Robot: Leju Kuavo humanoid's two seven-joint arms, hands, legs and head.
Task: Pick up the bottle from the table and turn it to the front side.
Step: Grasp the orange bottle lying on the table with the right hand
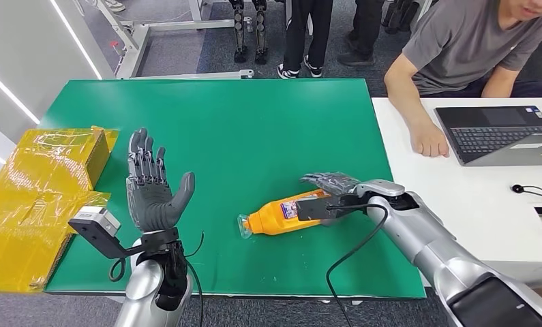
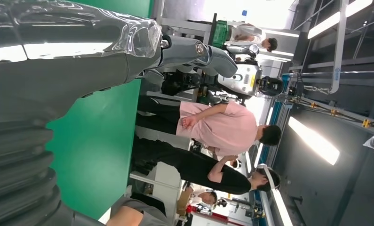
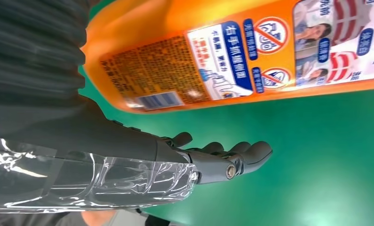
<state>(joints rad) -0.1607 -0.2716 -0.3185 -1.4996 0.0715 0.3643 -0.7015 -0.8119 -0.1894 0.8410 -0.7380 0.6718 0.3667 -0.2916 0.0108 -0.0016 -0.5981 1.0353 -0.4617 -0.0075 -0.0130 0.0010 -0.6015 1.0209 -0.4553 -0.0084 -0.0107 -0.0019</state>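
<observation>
Bottle (image 1: pixel 281 215), orange, lies on its side on the green desk (image 1: pixel 254 122). The right hand (image 1: pixel 330 184) rests at its far-right end, grasp unclear. The left hand (image 1: pixel 153 187) is raised, fingers spread, holding nothing.

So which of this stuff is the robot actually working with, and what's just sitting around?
Part of the job:
- orange bottle, lying on its side on the green table
- right hand, at the bottle's base
- left hand, raised, holding nothing

Just lying about:
- yellow-taped boxes
- laptop
- seated person's hand
</observation>
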